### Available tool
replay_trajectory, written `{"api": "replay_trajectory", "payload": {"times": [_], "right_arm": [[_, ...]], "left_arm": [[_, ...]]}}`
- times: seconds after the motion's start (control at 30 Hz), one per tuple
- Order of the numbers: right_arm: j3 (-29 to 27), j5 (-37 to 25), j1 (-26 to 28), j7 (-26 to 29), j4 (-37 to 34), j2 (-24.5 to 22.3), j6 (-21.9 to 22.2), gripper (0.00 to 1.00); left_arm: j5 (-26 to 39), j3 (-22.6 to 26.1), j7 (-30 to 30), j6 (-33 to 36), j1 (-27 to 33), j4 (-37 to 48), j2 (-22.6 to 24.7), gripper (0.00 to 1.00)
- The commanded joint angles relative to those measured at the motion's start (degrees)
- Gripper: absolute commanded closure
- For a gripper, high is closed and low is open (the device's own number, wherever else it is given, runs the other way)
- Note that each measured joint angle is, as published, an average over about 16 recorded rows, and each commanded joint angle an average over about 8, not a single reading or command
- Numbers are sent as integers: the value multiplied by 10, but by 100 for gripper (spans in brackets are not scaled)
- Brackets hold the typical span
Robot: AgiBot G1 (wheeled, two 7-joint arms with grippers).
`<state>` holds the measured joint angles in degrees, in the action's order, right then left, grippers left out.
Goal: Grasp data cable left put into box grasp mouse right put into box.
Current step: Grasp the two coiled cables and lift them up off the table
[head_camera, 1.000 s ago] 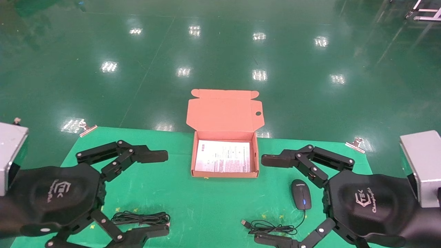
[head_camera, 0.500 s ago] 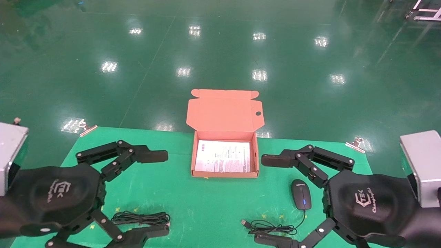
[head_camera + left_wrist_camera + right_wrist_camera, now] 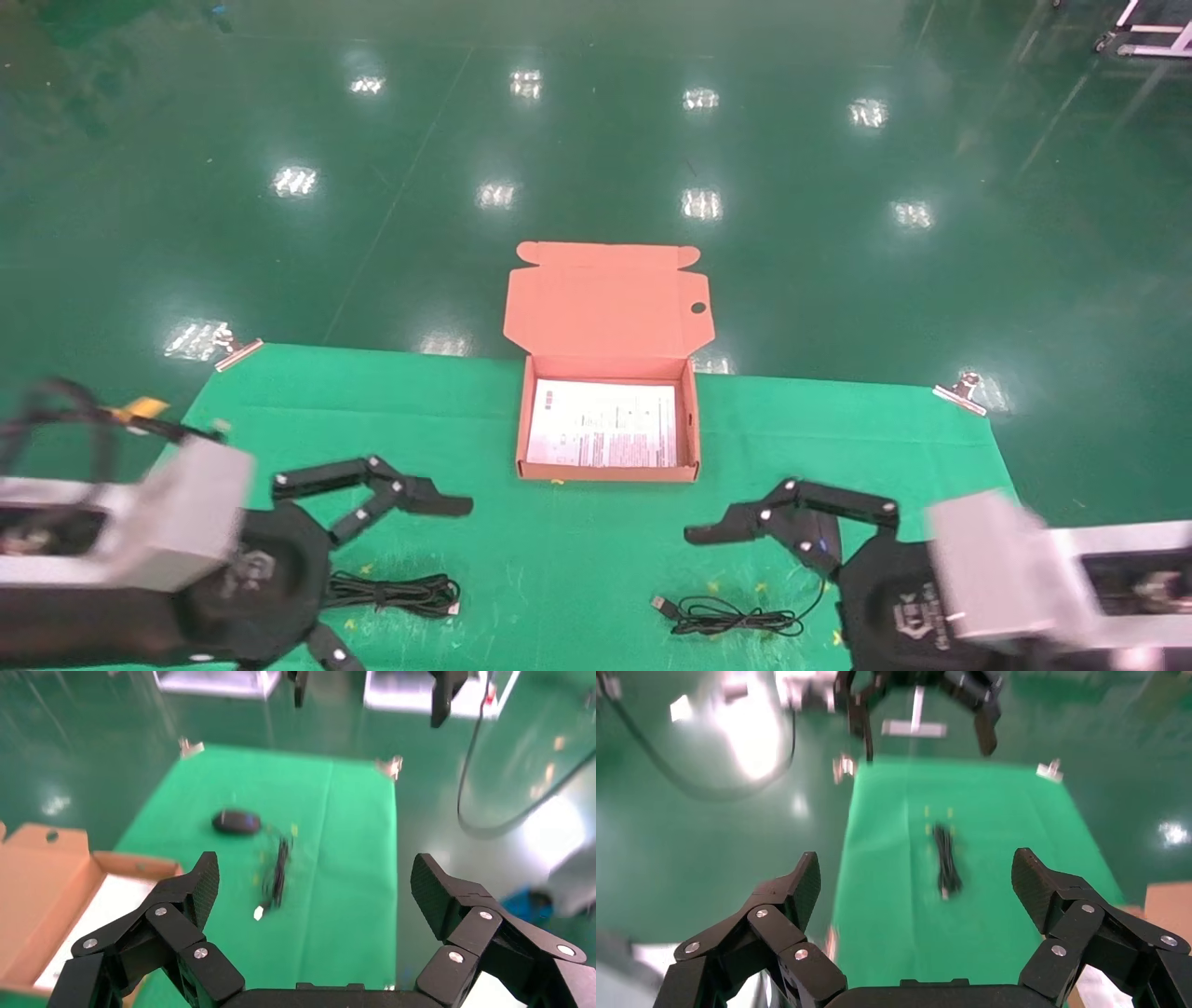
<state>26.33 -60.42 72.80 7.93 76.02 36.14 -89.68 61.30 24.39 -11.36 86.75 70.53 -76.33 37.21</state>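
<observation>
The open box with its white sheet stands mid-table; its corner also shows in the left wrist view. The data cable lies coiled at the front left, and shows in the right wrist view. My left gripper is open and empty over it. The mouse is mostly hidden under my open, empty right gripper. Its cord trails towards the table's front. The left wrist view shows the mouse and cord beyond the open left gripper. The right gripper is open.
A green cloth covers the table, held by metal clips at the far corners. The box lid stands open past the far edge. Glossy green floor lies beyond.
Both arms have swung down and turned, so the grippers sit lower. The right gripper now covers most of the mouse. Both stay open.
</observation>
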Motion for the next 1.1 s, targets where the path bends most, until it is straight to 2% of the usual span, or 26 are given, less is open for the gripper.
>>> {"api": "replay_trajectory", "payload": {"times": [0.03,0.37,0.57,0.8,1.0,1.1], "right_arm": [[17,-33,24,-3,4,6,-6,0],[229,-236,166,-60,8,53,-11,0],[326,-326,205,-62,5,84,2,0],[365,-395,186,-46,-5,100,49,0],[367,-424,147,-32,-41,105,119,0],[364,-424,130,-31,-71,112,150,0]], "left_arm": [[31,14,-2,5,19,-3,7,0],[237,109,68,-2,96,-11,76,0],[361,159,83,-39,96,-11,116,0],[474,195,30,-81,77,3,151,0],[506,200,-34,-97,77,81,178,0],[520,204,-34,-108,86,136,196,0]]}}
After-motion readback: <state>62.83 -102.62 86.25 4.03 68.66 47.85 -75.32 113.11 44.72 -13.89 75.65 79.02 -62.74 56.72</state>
